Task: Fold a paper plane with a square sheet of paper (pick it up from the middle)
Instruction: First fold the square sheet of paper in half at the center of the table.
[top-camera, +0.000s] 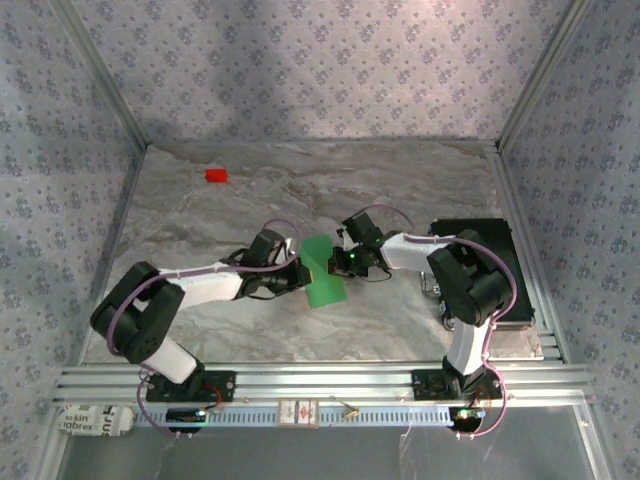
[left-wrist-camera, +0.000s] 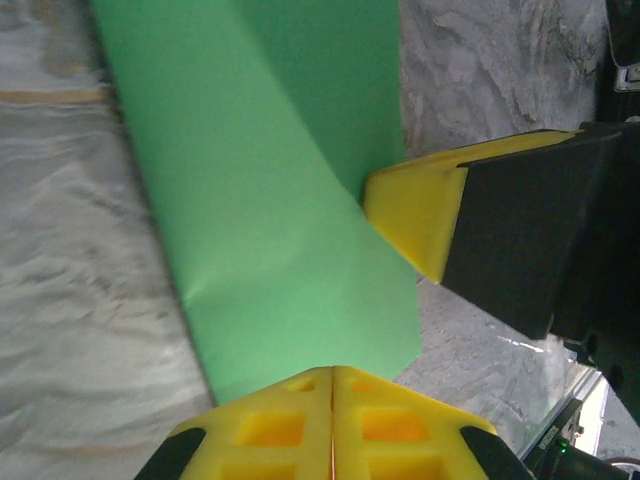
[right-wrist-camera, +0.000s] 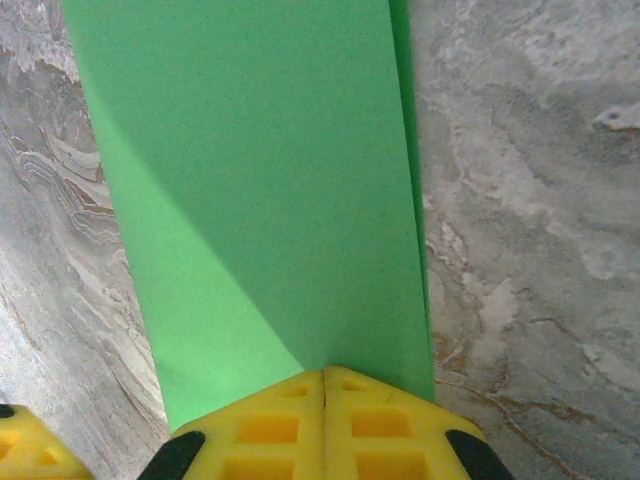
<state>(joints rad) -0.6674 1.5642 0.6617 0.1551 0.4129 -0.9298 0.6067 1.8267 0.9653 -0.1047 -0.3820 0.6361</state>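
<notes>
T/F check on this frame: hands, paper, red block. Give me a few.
1. The left hand is shut on the green paper. True.
2. The right hand hangs open, clear of the paper. False: it is shut on the paper too.
3. The red block lies on the paper. False: it lies apart, toward the far left of the table.
4. In the top view the paper sits between the two hands. True.
</notes>
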